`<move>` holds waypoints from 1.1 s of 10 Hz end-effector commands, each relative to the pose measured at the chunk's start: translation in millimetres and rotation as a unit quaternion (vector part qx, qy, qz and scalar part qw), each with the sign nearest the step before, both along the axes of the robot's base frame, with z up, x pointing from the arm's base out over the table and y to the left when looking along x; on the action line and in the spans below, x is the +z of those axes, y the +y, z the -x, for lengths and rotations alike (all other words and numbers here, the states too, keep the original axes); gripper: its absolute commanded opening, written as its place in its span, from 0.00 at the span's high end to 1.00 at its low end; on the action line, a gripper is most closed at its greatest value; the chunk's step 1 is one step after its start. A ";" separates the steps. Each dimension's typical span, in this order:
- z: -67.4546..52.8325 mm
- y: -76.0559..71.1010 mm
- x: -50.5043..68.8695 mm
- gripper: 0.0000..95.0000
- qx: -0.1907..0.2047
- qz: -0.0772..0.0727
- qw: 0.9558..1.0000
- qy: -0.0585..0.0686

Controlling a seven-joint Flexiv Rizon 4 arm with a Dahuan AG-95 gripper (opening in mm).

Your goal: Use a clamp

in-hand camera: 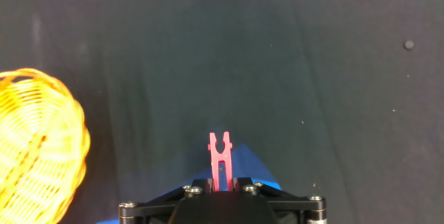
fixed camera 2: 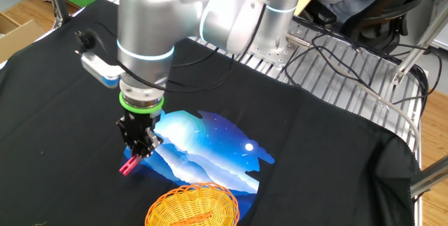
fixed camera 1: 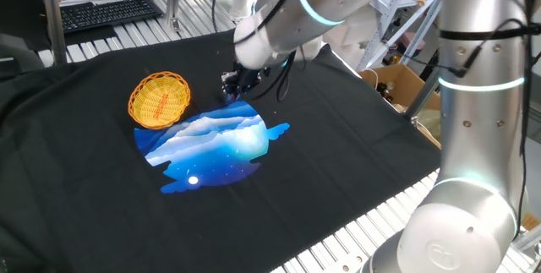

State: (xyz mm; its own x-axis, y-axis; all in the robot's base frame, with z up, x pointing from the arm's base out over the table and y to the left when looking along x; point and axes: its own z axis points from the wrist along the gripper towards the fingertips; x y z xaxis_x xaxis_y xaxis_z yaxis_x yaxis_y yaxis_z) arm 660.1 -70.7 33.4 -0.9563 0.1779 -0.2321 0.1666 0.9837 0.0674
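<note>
The clamp [in-hand camera: 220, 158] is a small red clip held between my gripper's [in-hand camera: 220, 182] fingers, its forked end pointing away from the hand. My gripper is shut on it. In the other fixed view the clamp [fixed camera 2: 129, 164] sticks out below the gripper [fixed camera 2: 142, 147], just above the black cloth at the left edge of the blue print. In one fixed view the gripper [fixed camera 1: 233, 87] is near the print's upper edge, to the right of the yellow wicker basket [fixed camera 1: 159, 99]; the clamp barely shows there.
A black cloth [fixed camera 1: 338, 155] with a blue and white printed picture [fixed camera 1: 215, 142] covers the table. The basket also shows in the other fixed view [fixed camera 2: 192, 206] and in the hand view [in-hand camera: 38, 154]. A keyboard [fixed camera 1: 110, 13] lies at the back, a cardboard box [fixed camera 1: 397, 87] at the right.
</note>
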 end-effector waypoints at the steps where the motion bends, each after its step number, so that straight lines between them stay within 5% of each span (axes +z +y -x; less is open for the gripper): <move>1: 0.1 1.0 1.0 1.00 -0.001 -0.002 1.000 0.012; 11: 14.0 37.4 27.7 1.00 -0.015 -0.040 0.994 0.104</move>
